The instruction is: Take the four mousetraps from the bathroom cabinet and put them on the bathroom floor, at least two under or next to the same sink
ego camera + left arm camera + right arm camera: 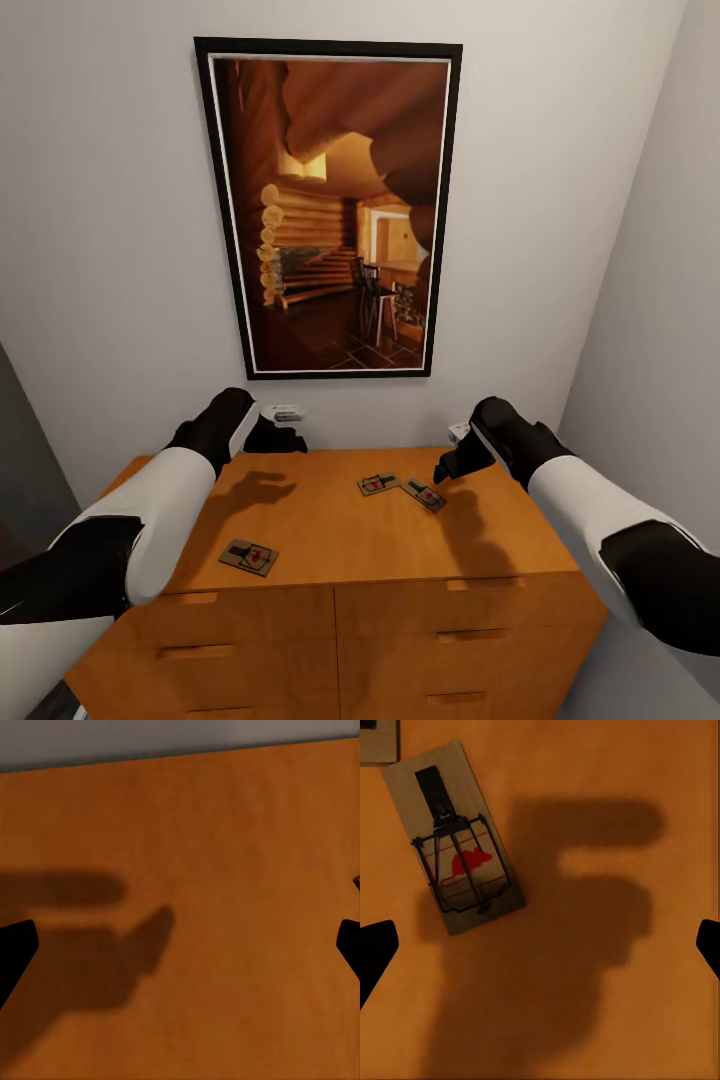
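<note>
The orange-brown cabinet (330, 540) stands right in front of me against the wall. Three mousetraps lie flat on its top: one (249, 557) near the front left, and two side by side at the middle right (378, 484) (425, 494). My right gripper (443, 472) hovers open just beside the rightmost trap. In the right wrist view that mousetrap (454, 847) lies off to one side of the open gripper (540, 945), with a neighbour's corner (376, 739) at the edge. My left gripper (285, 440) hangs open over bare cabinet top (225, 832) at the back left.
A dark-framed log-cabin picture (330, 205) hangs on the wall behind the cabinet. A grey side wall (660, 300) closes in on the right. Two small white fittings (283, 412) (458, 432) sit on my grippers. Drawer fronts (440, 640) face me below.
</note>
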Controlling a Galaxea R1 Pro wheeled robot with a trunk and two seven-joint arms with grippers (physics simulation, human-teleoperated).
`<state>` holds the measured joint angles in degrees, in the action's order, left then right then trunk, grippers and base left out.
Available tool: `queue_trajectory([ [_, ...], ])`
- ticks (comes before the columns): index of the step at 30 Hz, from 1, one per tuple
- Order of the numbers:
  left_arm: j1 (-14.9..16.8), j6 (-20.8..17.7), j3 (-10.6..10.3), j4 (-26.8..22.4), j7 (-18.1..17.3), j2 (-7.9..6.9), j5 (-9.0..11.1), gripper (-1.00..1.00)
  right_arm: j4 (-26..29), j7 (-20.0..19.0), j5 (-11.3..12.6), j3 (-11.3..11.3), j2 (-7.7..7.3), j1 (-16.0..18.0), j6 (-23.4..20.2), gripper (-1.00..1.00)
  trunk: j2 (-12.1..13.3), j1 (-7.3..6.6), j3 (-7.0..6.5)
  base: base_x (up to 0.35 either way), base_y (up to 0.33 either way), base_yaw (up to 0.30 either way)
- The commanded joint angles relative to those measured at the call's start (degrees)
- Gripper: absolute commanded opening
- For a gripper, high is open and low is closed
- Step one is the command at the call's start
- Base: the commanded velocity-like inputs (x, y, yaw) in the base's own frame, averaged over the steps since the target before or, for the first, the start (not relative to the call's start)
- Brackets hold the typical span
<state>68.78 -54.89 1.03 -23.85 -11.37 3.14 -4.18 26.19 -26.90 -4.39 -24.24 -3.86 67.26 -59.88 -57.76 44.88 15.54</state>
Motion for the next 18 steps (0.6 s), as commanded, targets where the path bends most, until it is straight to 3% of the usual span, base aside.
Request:
queue_trajectory([
  [1, 0.04, -0.22, 0.11, -0.06, -0.36, 0.02, -0.46, 1.0, 0.04, -0.32, -0.46, -0.28, 0.01, 0.07, -0.12, 1.0, -0.06, 0.01, 0.08, 0.0, 0.0, 0.0],
  [18, 0.04, -0.22, 0.11, -0.06, -0.37, 0.0, -0.5, 1.0, 0.43, 0.42, -0.2, -0.1, 0.33, 0.15, -0.12, 1.0, -0.06, 0.01, 0.08, 0.0, 0.0, 0.0],
])
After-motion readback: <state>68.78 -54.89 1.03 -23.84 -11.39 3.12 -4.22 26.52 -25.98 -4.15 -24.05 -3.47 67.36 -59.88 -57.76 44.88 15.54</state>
